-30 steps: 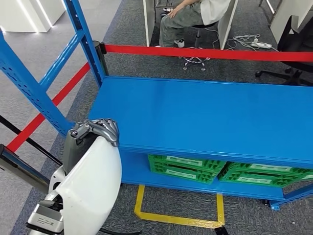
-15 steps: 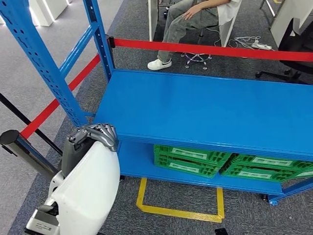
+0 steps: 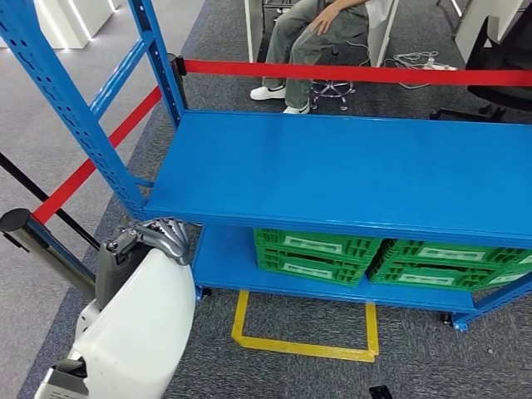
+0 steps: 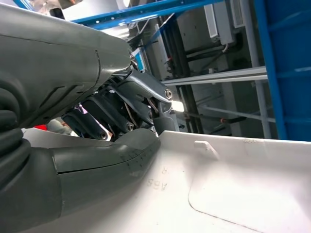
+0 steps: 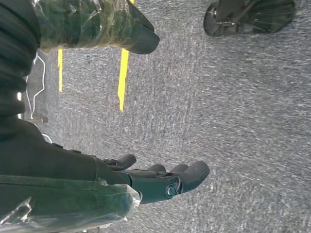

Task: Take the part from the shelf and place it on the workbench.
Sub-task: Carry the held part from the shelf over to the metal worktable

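The left hand point(image 3: 157, 237) grips the large white part point(image 3: 135, 332) at the near left, its fingers point(image 4: 146, 90) curled over the part's top edge and its thumb point(image 4: 110, 150) pressed on the flat face, just short of the left end of the blue shelf point(image 3: 352, 174). The right hand point(image 5: 161, 179) hangs over the grey carpet point(image 5: 238, 121), fingers nearly straight and holding nothing. Green crates point(image 3: 313, 256) sit on the shelf's lower level, a red barrier tape point(image 3: 352, 73) runs behind it, and a seated person point(image 3: 307, 29) is beyond.

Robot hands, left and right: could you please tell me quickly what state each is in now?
Left robot hand: closed around the large white plastic panel part.
Right robot hand: open, holding nothing, above grey carpet.
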Controlling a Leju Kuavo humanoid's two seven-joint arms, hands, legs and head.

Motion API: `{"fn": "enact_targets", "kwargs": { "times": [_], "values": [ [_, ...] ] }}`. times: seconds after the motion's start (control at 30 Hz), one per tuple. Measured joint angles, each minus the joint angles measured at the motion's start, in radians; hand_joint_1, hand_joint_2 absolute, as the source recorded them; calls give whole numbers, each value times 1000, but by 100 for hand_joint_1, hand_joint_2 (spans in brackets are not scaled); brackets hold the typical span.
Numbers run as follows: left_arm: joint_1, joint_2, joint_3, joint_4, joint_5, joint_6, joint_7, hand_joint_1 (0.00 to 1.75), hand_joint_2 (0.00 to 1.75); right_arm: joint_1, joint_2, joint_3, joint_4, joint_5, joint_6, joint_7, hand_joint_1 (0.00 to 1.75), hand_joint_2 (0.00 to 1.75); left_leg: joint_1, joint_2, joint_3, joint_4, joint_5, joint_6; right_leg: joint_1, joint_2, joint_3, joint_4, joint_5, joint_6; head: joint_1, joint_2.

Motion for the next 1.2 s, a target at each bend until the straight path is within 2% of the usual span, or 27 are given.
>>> {"fn": "enact_targets", "kwargs": {
  "times": [0.03,0.07,0.1,0.17,0.2,0.23,0.27,0.33,0.37,0.4,0.43,0.47,0.53,0.57,0.6,0.67,0.7,0.73,0.8,0.87,0.9,0.93,0.97,1.0,1.07,1.13,1.2],
  "values": [
    [0,0,0,-1,-1,0,0,175,175,0,0,-1,0,-2,0,-1,0,175,-2,0,42,-71,18,7,2,0,-4,1,4,4,0,0],
    [0,-1,1,-2,-1,0,-1,175,175,-1,0,-2,0,-4,0,-2,0,175,-4,0,70,-121,27,13,3,0,-8,2,9,9,1,0],
    [2,-1,1,-3,-2,0,-2,175,175,-1,0,-2,0,-6,0,-4,0,175,-6,-1,81,-146,28,19,3,0,-12,3,14,15,1,0],
    [7,-2,2,-5,-2,0,-4,175,175,-1,0,-3,0,-8,-1,-5,0,175,-7,-1,75,-153,35,29,2,-1,-18,3,23,29,1,0],
    [9,-3,3,-5,-2,0,-4,175,175,-1,-1,-4,0,-9,-2,-5,0,175,-6,0,71,-156,43,35,1,-1,-25,9,17,35,1,0],
    [11,-5,3,-6,-2,0,-6,175,175,0,-1,-5,0,-9,-2,-5,0,175,-4,1,66,-160,52,42,0,1,-36,29,-4,39,3,0],
    [12,-7,4,-6,-3,0,-7,175,175,0,-1,-6,0,-9,-3,-5,0,175,-2,2,59,-163,61,48,0,2,-54,70,-39,43,6,0],
    [16,-10,5,-7,-3,0,-9,175,175,0,-2,-9,0,-10,-4,-4,0,175,-4,4,39,-163,76,55,-3,3,-98,201,-128,50,10,0],
    [19,-10,6,-7,-4,0,-9,175,175,0,-2,-10,0,-10,-4,-4,0,175,-5,4,30,-162,83,55,-3,3,-111,258,-155,52,11,0],
    [21,-10,7,-7,-4,0,-9,175,175,1,-3,-11,0,-10,-4,-3,0,175,-7,4,20,-161,89,55,-3,3,-110,287,-163,54,10,0],
    [23,-11,7,-7,-5,0,-9,175,175,1,-3,-12,0,-10,-4,-2,0,175,-8,5,13,-161,95,54,-3,2,-91,277,-151,54,11,0],
    [24,-11,8,-7,-5,0,-9,175,175,0,-4,-13,0,-10,-4,-2,0,175,-9,4,6,-160,100,52,-3,2,-52,229,-127,52,11,0],
    [25,-12,9,-7,-5,0,-10,175,175,-2,-5,-17,-1,-10,-5,0,0,175,-11,4,-3,-155,108,46,-2,3,54,77,-87,47,11,0],
    [25,-12,9,-7,-6,0,-10,175,175,-3,-5,-18,-1,-11,-5,0,0,175,-12,4,-7,-152,112,42,-1,3,92,18,-79,43,10,0],
    [25,-13,9,-7,-7,0,-11,175,175,-3,-5,-19,-1,-11,-5,0,0,175,-14,4,-10,-149,116,37,1,4,114,-17,-79,40,10,0],
    [25,-14,9,-7,-8,0,-12,175,175,-2,-5,-20,-1,-11,-5,0,0,175,-14,4,-14,-147,126,26,2,5,110,-27,-77,28,9,0],
    [26,-14,10,-7,-8,0,-12,175,175,-1,-5,-21,-1,-12,-5,0,0,175,-13,3,-18,-144,123,20,1,3,106,-28,-72,20,10,0],
    [26,-14,10,-7,-8,0,-13,175,175,-1,-5,-21,-1,-12,-4,-1,0,175,-12,2,-26,-130,105,13,0,2,101,-30,-65,10,8,0],
    [28,-14,11,-7,-9,1,-14,175,175,-2,-5,-24,-1,-14,-3,-6,0,175,-7,0,-61,-39,26,-2,-2,-1,87,-31,-49,-5,5,0],
    [31,-14,12,-7,-9,2,-14,175,175,-1,-6,-26,-1,-17,-4,-10,0,175,-1,0,-105,100,-53,-12,-1,-2,65,-28,-36,-9,3,0],
    [32,-14,13,-7,-9,2,-14,175,175,0,-6,-26,-1,-17,-5,-10,0,175,1,0,-111,141,-66,-14,0,-2,55,-25,-30,-9,3,0],
    [33,-13,14,-7,-10,3,-14,175,175,0,-6,-27,-1,-18,-6,-11,0,175,2,0,-99,143,-58,-14,0,-2,46,-22,-25,-8,3,0],
    [34,-13,14,-7,-10,3,-15,175,175,0,-7,-27,-1,-20,-7,-11,0,175,2,0,-64,99,-34,-12,1,-1,38,-19,-21,-7,3,0],
    [34,-13,15,-7,-11,3,-15,175,175,0,-7,-27,-1,-23,-9,-11,0,175,2,0,-16,29,-5,-6,1,0,32,-16,-18,-5,3,0],
    [34,-14,15,-7,-12,3,-16,175,175,-1,-6,-28,-1,-27,-16,-15,0,175,-1,0,72,-113,28,7,5,1,22,-11,-11,1,3,0],
    [37,-15,15,-7,-12,3,-17,175,175,-1,-7,-29,-1,-27,-24,-19,0,175,-5,0,96,-163,29,18,6,0,16,-9,-3,12,4,0],
    [40,-17,17,-7,-13,4,-17,175,175,-1,-7,-31,-1,-25,-29,-21,0,175,-4,1,90,-171,38,28,4,-1,11,-9,2,24,3,0]
  ]
}}
